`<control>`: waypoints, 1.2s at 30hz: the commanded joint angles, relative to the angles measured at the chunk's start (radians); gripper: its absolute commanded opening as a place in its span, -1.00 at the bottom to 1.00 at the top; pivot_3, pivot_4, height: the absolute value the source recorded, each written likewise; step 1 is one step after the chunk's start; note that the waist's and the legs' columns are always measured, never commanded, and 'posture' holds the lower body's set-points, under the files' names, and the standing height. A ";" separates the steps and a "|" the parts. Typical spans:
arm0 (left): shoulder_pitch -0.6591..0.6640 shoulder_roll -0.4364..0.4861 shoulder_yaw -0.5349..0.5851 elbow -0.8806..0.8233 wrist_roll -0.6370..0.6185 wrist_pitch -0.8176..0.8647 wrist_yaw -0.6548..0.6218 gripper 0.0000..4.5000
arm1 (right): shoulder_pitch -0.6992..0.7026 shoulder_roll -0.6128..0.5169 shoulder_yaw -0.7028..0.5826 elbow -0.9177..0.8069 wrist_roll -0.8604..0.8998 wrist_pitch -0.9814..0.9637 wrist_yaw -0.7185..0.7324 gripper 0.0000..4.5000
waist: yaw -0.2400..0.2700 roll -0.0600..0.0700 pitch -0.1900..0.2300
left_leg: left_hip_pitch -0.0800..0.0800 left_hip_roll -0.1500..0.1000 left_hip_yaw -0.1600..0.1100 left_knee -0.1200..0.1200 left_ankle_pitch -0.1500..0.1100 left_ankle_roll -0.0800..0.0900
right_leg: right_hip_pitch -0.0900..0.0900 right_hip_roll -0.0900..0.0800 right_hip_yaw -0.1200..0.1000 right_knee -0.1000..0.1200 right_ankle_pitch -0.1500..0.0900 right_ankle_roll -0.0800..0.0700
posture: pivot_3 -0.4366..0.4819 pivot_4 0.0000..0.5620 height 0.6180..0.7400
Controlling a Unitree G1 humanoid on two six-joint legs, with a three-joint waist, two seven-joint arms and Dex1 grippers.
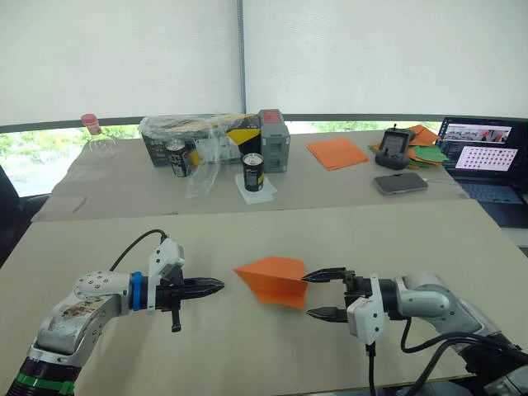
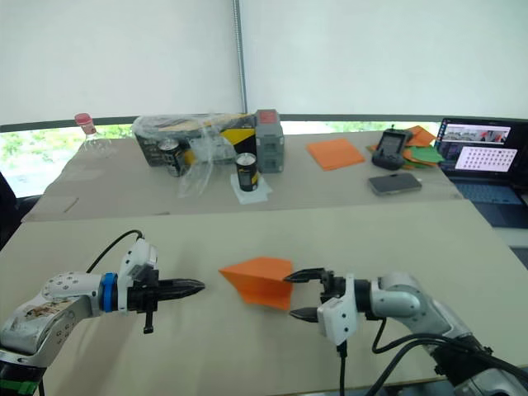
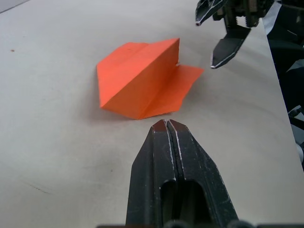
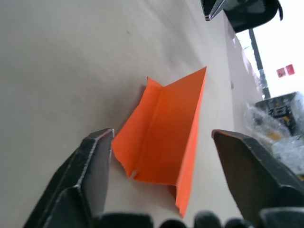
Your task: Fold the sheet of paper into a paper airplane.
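Looking at where things stand, I'd say the folding is mostly done. The sheet of paper [image 1: 272, 280] isn't flat anymore, it's already a pointed wedge lying on the near table [image 1: 247, 346], between my two grippers. The nose points toward my left side and the wide tail end faces my right gripper [image 1: 326, 294]. One wing flap stands up off the table along a center crease while the other lies lower, which shows pretty clearly from my left wrist camera.

My right gripper has its fingers spread wide, one above and one below the tail edge, right at the paper but not clamped on anything. From the right wrist view the open end of the fold sits squarely between the two fingers. My left gripper [image 1: 216, 286] is pressed together, tips touching, pointing at the nose from just beside it, holding nothing.

So what's left? My guess is mainly the finishing: evening out the wings so both sit at the same angle, maybe sharpening the creases. It reads as a plane shape already, just lopsided. I can't tell how crisp the underside folds are.

Back table has cans [image 1: 252, 172], a stack of orange sheets [image 1: 337, 153], a phone [image 1: 400, 182] and a laptop [image 1: 487, 161], all well apart from my work.
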 commanded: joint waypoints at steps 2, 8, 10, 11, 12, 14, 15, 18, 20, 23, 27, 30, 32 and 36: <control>-0.024 -0.004 -0.012 -0.012 -0.009 -0.004 -0.009 -1.00 | -0.037 0.004 -0.079 -0.120 0.160 0.213 0.018 0.59 | -0.003 0.000 0.000 | 0.000 0.001 0.000 0.000 0.000 0.000 | 0.000 0.000 0.001 0.000 0.000 0.000 | -0.05 -0.47 1.00; -0.045 -0.029 -0.044 -0.017 -0.007 0.000 0.004 -1.00 | -0.078 0.085 -0.094 -0.204 0.230 0.615 0.006 -0.09 | 0.001 0.000 0.000 | 0.000 0.001 0.000 0.000 0.000 0.000 | 0.000 0.000 0.000 0.000 0.000 0.000 | -0.05 -0.47 1.00; -0.051 -0.043 -0.064 -0.016 0.009 -0.009 0.016 -1.00 | -0.100 0.121 -0.085 -0.217 0.210 0.758 -0.009 -0.41 | 0.002 0.000 0.000 | -0.002 0.000 0.000 0.000 0.000 0.000 | -0.002 -0.001 0.000 0.000 0.000 0.000 | -0.05 -0.47 1.00; -0.055 -0.053 -0.078 -0.013 0.021 -0.018 0.024 -1.00 | -0.112 0.140 -0.079 -0.219 0.202 0.816 -0.015 -0.55 | 0.002 0.000 0.000 | -0.002 0.000 0.000 0.001 0.000 0.000 | -0.002 -0.001 0.000 0.000 0.000 0.000 | -0.05 -0.47 1.00; -0.057 -0.062 -0.089 -0.013 0.030 -0.022 0.031 -1.00 | -0.123 0.154 -0.070 -0.219 0.186 0.839 -0.013 -0.72 | 0.002 0.000 0.000 | -0.003 0.000 0.000 0.001 0.000 0.000 | -0.002 -0.001 0.000 0.000 0.000 0.000 | -0.05 -0.47 1.00; -0.062 -0.078 -0.101 -0.016 0.035 -0.021 0.041 -1.00 | -0.137 0.185 -0.051 -0.223 0.169 0.909 -0.008 -0.99 | 0.002 0.000 0.000 | -0.003 -0.001 0.000 0.001 0.000 0.001 | -0.002 -0.001 0.000 0.000 0.000 0.000 | -0.05 -0.47 1.00; -0.063 -0.082 -0.103 -0.017 0.036 -0.020 0.044 -1.00 | -0.144 0.199 -0.040 -0.222 0.158 0.927 -0.007 -0.99 | 0.001 0.000 0.000 | -0.002 0.000 0.000 0.001 0.000 0.001 | -0.002 -0.001 0.000 0.000 0.000 0.000 | -0.05 -0.47 1.00; -0.061 -0.086 -0.108 -0.017 0.044 -0.023 0.043 -1.00 | -0.159 0.236 -0.008 -0.215 0.132 0.994 0.002 -0.99 | 0.000 0.000 0.000 | -0.003 0.000 0.000 0.001 0.000 0.000 | -0.003 -0.001 0.000 0.001 0.000 0.000 | -0.05 -0.47 1.00; -0.058 -0.083 -0.112 -0.015 0.051 -0.029 0.041 -1.00 | -0.166 0.251 0.023 -0.192 0.100 1.025 0.013 -0.99 | 0.000 0.000 0.000 | -0.003 0.000 0.000 0.001 0.000 0.000 | -0.003 -0.001 0.000 0.001 0.000 0.000 | -0.05 -0.47 1.00; -0.051 -0.080 -0.103 -0.016 0.048 -0.024 0.043 -1.00 | -0.150 0.289 0.028 -0.179 0.115 1.068 0.020 -0.99 | 0.001 0.000 0.000 | -0.003 -0.001 0.000 0.001 0.000 0.000 | -0.003 -0.001 0.000 0.000 0.000 0.000 | -0.05 -0.47 1.00; -0.040 -0.069 -0.100 -0.011 0.054 -0.027 0.041 -1.00 | -0.120 0.304 0.019 -0.214 0.130 1.083 0.038 -0.99 | 0.001 0.000 0.000 | -0.003 -0.001 0.000 0.001 0.000 0.000 | -0.003 -0.001 -0.001 0.000 0.000 0.000 | -0.05 -0.47 1.00; -0.035 -0.064 -0.097 -0.004 0.055 -0.031 0.038 -1.00 | -0.082 0.304 0.016 -0.253 0.142 1.110 0.048 -0.99 | 0.001 0.000 0.000 | -0.003 -0.001 0.000 0.001 0.000 0.000 | -0.003 -0.001 -0.001 0.000 0.000 0.000 | -0.05 -0.47 1.00; -0.037 -0.061 -0.097 0.002 0.057 -0.031 0.033 -1.00 | -0.056 0.318 0.013 -0.281 0.154 1.133 0.044 -0.99 | 0.000 0.000 0.000 | -0.003 -0.001 -0.001 0.001 0.000 0.000 | -0.003 -0.001 -0.001 0.000 0.000 0.000 | -0.05 -0.47 1.00; -0.044 -0.052 -0.096 0.007 0.054 -0.024 0.024 -1.00 | -0.006 0.338 0.028 -0.316 0.155 1.162 0.034 -0.99 | 0.000 0.000 0.000 | -0.003 -0.001 -0.001 0.001 0.000 0.000 | -0.003 -0.001 -0.001 0.001 0.000 0.000 | -0.05 -0.47 1.00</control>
